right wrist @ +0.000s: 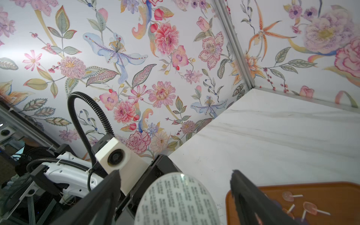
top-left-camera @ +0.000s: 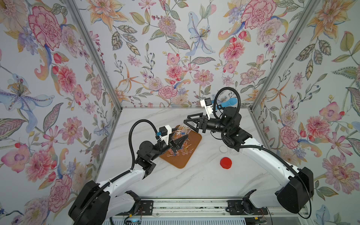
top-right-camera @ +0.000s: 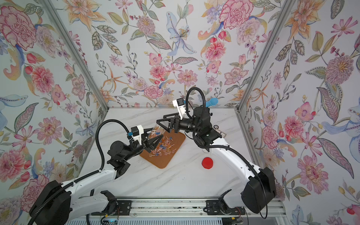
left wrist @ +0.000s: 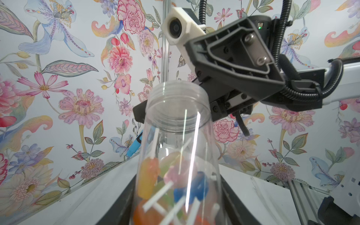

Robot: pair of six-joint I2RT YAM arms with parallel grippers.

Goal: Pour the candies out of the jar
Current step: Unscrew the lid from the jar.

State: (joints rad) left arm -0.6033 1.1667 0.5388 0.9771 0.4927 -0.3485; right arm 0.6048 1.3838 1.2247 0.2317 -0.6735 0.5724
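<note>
Left wrist view: looking up along the jar (left wrist: 179, 136), clamped at its low end between dark fingers (left wrist: 235, 204) on either side. Gripped there by the left claw (top-left-camera: 181, 141), closed tight on it, in both top views above the far-left part of the tray (top-left-camera: 181, 163), mid-table (top-left-camera: 194, 181). Clear plastic, ribbed round the raised end. Through the wall, candies (left wrist: 183, 175) heaped at the low end by the grip: flat round heads in orange, yellow, pink and blue, with white sticks crossing. Long axis running from near left to far right, tilted, far-right end up and aimed at the right claw (right wrist: 175, 172). Spread wide, that one, holding nothing, one finger to each side of the jar's raised end and apart from it. Between them in the right wrist view, a white disc (right wrist: 176, 200) of small print on that end; mouth or base, cannot tell. More candies loose on the tray, under and just near of the left claw. Red cap (top-left-camera: 226, 162) flat on the table, well right of the tray.
</note>
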